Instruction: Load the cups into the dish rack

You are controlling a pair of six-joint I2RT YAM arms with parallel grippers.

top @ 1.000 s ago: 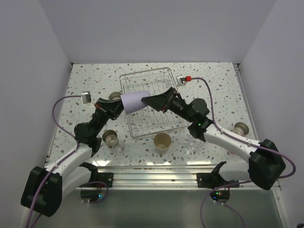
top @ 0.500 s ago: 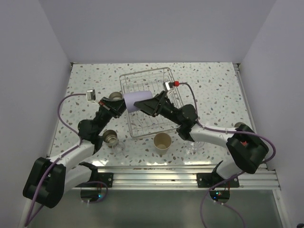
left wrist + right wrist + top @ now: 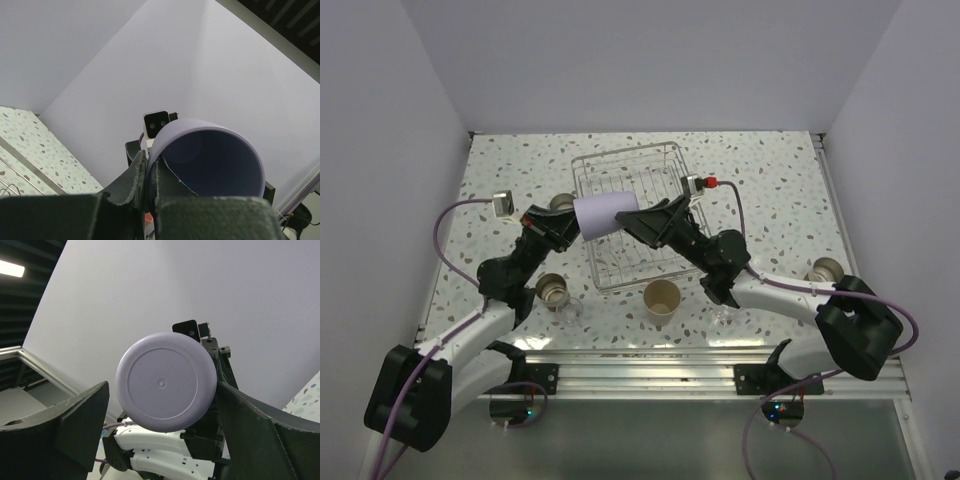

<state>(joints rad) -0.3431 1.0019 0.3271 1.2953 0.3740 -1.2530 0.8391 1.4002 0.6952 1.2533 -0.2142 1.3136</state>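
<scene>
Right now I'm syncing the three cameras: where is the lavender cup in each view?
Top external: cup at centre, on its side over the rack, between the left gripper and right gripper.
Left wrist: cup lower right, mouth toward the camera.
Right wrist: cup at centre, base toward the camera.
Shared landmark: the left gripper clamping the cup's rim.

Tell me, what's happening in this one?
A mid-air handover, it seems. The left gripper pinches the rim of the lavender cup, held on its side above the dish rack. The right gripper is open, its fingers either side of the cup's base. A beige cup waits on the table.
</scene>
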